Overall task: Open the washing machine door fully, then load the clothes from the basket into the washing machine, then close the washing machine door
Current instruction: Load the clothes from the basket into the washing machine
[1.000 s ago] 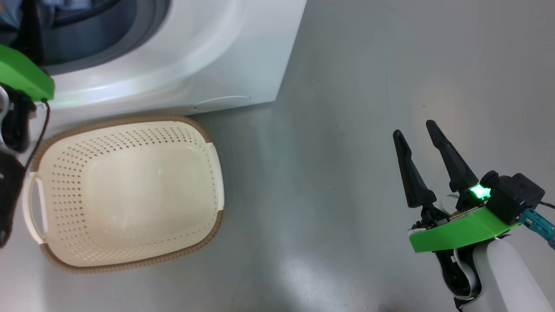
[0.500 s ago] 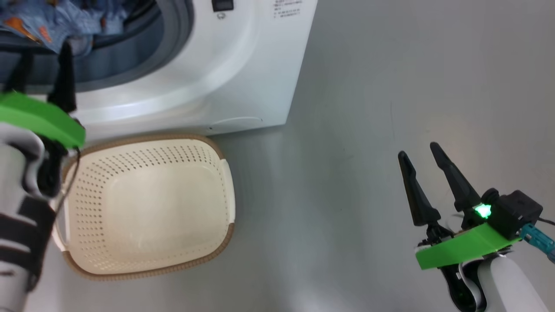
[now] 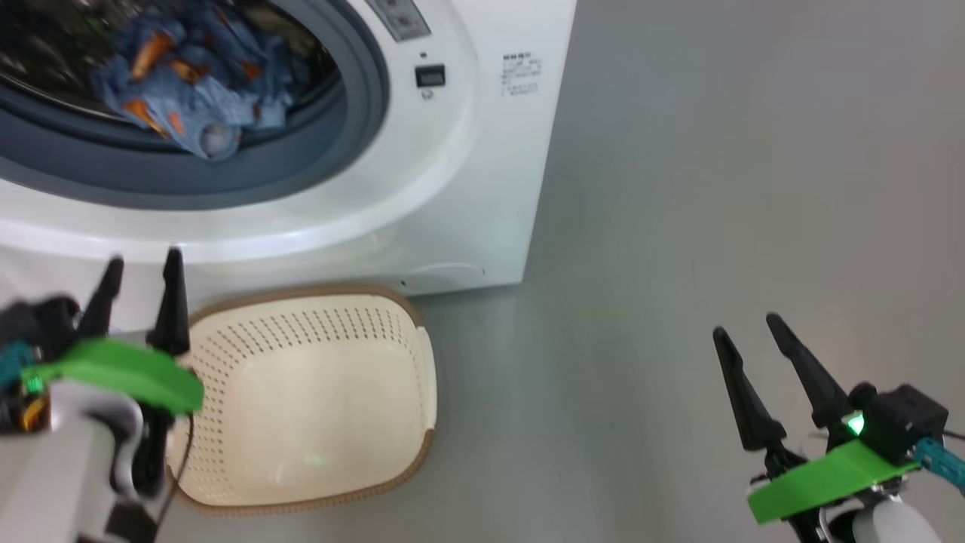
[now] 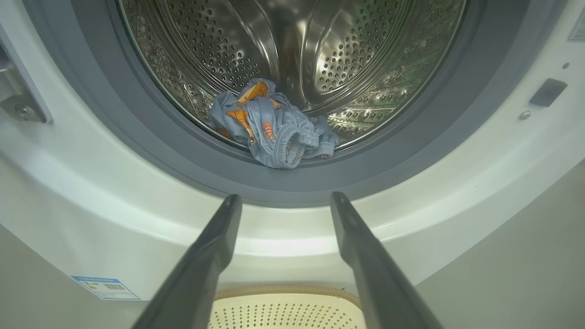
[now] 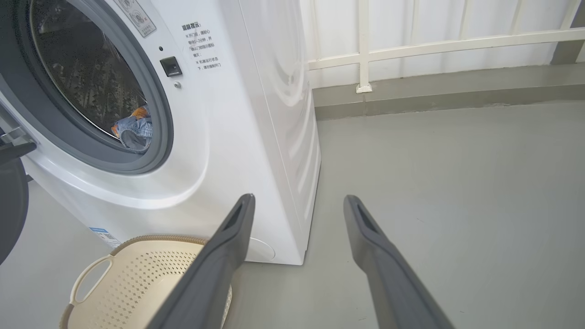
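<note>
left pincer (image 3: 143, 260): two long, dark, tapering fingers spread apart with nothing between them, tips pointing at the machine's white front below the opening
right pincer (image 3: 745, 326): the same slim dark fingers, parted and holding nothing, over bare floor
basket (image 3: 324, 332): just beneath and beside the left pincer, well to the left of the right one; rounded rectangle of cream plastic, walls dotted with small holes, brown woven-look rim, its bare bottom showing
floor (image 3: 641, 226): smooth matt grey, under and ahead of the right pincer
washing machine (image 3: 452, 188): straight ahead of the left pincer, touching or nearly touching the basket's far rim; white glossy box with a curved front
gasket (image 4: 292, 185): thick grey rubber ring above the left fingertips
clothes (image 4: 274, 128): beyond the gasket, crumpled light-blue fabric with orange figures, heaped on the drum's front lip
drum (image 4: 347, 59): shiny perforated steel behind the clothes
washing machine door (image 5: 9, 205): dark curved edge on the hinge side, swung clear of the opening
</note>
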### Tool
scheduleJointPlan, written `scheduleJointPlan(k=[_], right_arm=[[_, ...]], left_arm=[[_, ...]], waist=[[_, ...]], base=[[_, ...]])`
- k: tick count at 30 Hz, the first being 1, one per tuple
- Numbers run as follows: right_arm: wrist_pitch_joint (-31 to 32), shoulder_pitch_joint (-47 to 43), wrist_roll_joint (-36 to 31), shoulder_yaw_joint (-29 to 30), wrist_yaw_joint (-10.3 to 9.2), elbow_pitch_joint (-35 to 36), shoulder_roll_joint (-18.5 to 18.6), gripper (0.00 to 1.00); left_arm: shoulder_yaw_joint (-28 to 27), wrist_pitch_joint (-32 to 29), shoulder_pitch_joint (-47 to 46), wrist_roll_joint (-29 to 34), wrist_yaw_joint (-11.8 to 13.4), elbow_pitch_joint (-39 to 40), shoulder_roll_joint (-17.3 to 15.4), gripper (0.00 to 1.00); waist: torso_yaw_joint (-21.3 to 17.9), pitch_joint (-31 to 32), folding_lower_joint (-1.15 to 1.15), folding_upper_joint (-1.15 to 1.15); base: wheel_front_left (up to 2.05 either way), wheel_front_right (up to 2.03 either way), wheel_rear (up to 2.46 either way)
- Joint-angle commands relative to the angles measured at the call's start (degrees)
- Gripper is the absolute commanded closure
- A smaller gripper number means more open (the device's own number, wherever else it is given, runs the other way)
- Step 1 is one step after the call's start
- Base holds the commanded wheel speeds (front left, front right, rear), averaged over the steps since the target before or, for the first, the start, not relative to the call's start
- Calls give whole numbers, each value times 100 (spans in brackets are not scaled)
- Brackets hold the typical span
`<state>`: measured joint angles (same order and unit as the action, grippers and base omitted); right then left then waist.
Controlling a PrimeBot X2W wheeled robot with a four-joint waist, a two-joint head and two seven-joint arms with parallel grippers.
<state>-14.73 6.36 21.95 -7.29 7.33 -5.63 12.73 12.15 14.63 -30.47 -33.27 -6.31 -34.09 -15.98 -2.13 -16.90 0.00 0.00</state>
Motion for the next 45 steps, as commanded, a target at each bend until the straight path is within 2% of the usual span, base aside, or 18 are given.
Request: scheduleJointPlan(k=[1,10,26,32,45], right_arm=[[-27,-172,94,-91,16,101,106,0],[-27,-631,105,-31,16,90,290,0],[-27,-1003,144,46,16,90,351,0],[-27,-1051,141,110,16,119,333,0],[-27,-1064,119,117,16,148,309,0]], left_arm=[[-334,37,232,139,15,240,-152,0],[-988,37,1462,811,-16,1059,179,0],[-1821,37,3095,1399,-65,2256,679,0],[-1928,37,3310,1464,-90,2398,797,0],[-1991,37,3280,1545,-114,2458,809,0]], waist=[[134,324,0,0],[254,781,0,0],[239,1144,0,0],[246,1155,0,0],[226,1146,0,0]], base=[[0,0,0],[0,0,0],[0,0,0],[0,0,0],[-15,15,0]])
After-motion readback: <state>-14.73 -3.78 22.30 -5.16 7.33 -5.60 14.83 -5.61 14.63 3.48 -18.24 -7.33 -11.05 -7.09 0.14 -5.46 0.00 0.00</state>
